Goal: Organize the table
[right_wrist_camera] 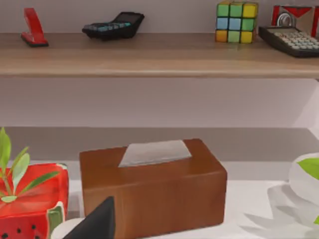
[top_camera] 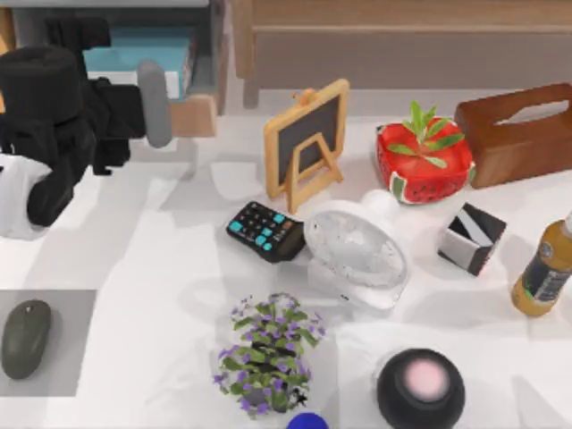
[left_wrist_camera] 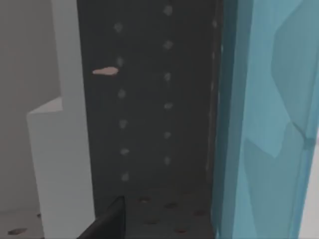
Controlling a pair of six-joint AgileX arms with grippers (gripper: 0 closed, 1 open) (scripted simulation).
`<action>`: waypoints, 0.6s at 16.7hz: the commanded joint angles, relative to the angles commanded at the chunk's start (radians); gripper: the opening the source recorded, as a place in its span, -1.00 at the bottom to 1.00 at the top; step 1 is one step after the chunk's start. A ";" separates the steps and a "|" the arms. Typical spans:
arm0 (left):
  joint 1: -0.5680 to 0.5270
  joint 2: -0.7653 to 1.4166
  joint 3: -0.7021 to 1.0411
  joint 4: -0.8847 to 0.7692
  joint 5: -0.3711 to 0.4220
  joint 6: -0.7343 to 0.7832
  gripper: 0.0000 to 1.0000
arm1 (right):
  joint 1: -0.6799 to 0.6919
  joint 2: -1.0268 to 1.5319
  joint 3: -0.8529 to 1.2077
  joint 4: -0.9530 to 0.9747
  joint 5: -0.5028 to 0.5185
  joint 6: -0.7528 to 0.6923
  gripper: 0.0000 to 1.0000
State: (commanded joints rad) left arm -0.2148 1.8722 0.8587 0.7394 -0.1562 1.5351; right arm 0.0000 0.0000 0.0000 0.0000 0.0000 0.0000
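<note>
my left arm (top_camera: 63, 134) is extended at the top view's upper left, its tool (top_camera: 154, 103) reaching into the shelf unit (top_camera: 206, 54) next to a light blue book (top_camera: 143, 49). i cannot tell whether this tool is released or clenched; the left wrist view shows a dark perforated panel (left_wrist_camera: 149, 99) with the blue cover (left_wrist_camera: 269, 119) close alongside. the right arm is parked, facing the tissue box (right_wrist_camera: 152, 181) below a wooden shelf (right_wrist_camera: 159, 55).

the table (top_camera: 161, 250) spans the whole lower scene, smooth and white, crowded at centre and right.

risk, in my judgement: clearance inside the compartment looks tight, so a sideways move could scrape the book or the wall. pulling back carelessly could sweep the arm toward the chalkboard easel (top_camera: 306, 143), which stands upright on thin legs and would tip easily.

materials: the calculator (top_camera: 264, 231) is flat, hard plastic; the white fan (top_camera: 357, 253) is round with a grille; the flower pot (top_camera: 266, 353) is bushy and soft; the mouse (top_camera: 25, 338) is smooth and domed on a grey pad.
</note>
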 joint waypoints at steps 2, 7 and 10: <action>0.000 0.000 0.000 0.000 0.000 0.000 1.00 | 0.000 0.000 0.000 0.000 0.000 0.000 1.00; -0.006 -0.033 -0.039 0.008 -0.006 -0.004 1.00 | 0.000 0.000 0.000 0.000 0.000 0.000 1.00; -0.014 -0.077 -0.100 0.022 -0.015 -0.007 1.00 | 0.000 0.000 0.000 0.000 0.000 0.000 1.00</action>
State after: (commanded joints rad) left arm -0.2289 1.7954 0.7592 0.7617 -0.1710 1.5284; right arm 0.0000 0.0000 0.0000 0.0000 0.0000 0.0000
